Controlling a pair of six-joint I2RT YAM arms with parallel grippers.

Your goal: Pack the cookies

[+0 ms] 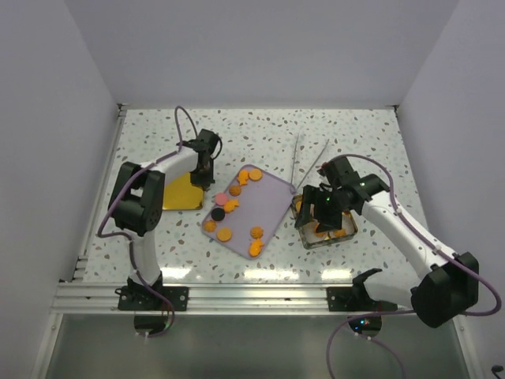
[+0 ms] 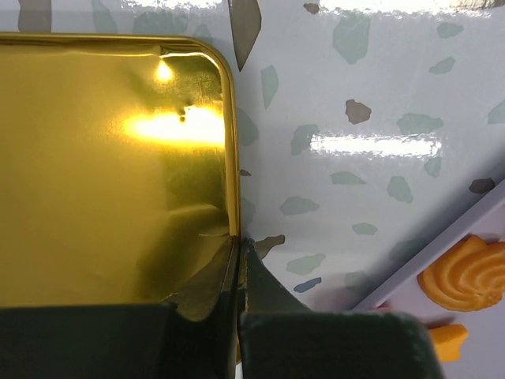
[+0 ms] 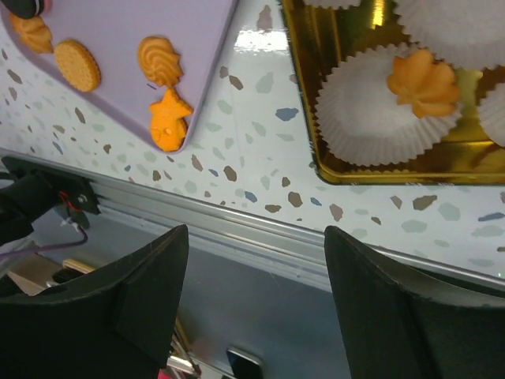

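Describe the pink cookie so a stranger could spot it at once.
Find the lavender tray in the middle of the speckled table. Near its left edge, the pink cookie sits just above the black cookie in the top view. It is the only pink one; its other neighbours are orange.

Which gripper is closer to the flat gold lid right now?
Left. The left gripper is pinched shut on the rim of the gold lid. The right gripper hangs open by the gold tin, on the far side of the purple tray from the lid.
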